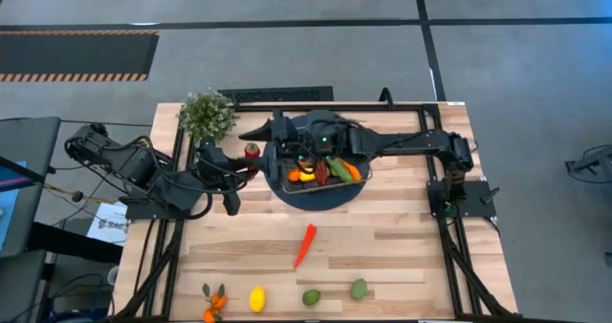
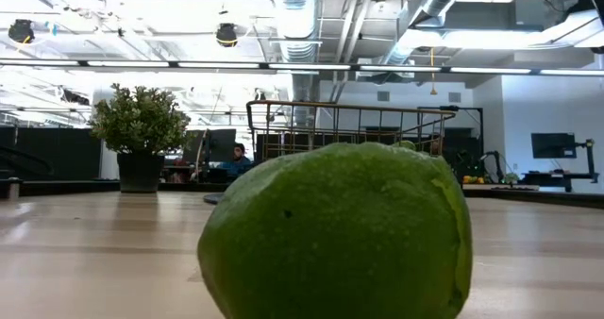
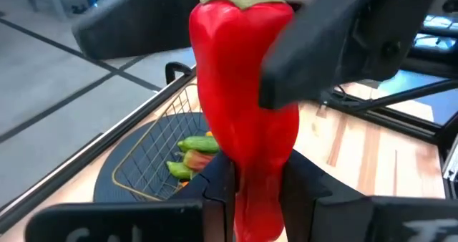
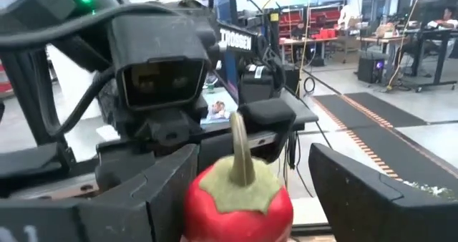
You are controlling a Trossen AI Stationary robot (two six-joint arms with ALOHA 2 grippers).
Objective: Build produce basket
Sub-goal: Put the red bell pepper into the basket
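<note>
A red pepper [image 3: 243, 106] with a green stem cap hangs in the air left of the basket [image 1: 320, 175]; my left gripper [image 3: 257, 199] is shut on it. My right gripper [image 4: 247, 199] reaches across the basket from the right. It is open, with one finger on each side of the pepper's stem end [image 4: 240, 181]. The wire basket sits on a dark blue disc [image 1: 330, 197] and holds green, orange, yellow and red produce. In the low view a green lime [image 2: 335, 234] fills the foreground, and neither gripper shows. My left gripper pinches the pepper's lower, narrow end [image 3: 254, 213] between its two fingers, coming from the table's left and slanting slightly down. The pepper stands upright, stem up, clear of the table. My right gripper: I cannot tell whether its fingers [image 4: 161, 192] touch the pepper.
On the near part of the table lie a long red chili [image 1: 304, 245], tangerines with leaves [image 1: 213, 302], a lemon [image 1: 256, 298] and two limes [image 1: 311, 297] [image 1: 359, 289]. A potted plant [image 1: 207, 115] stands at the far left. A dark frame borders the table.
</note>
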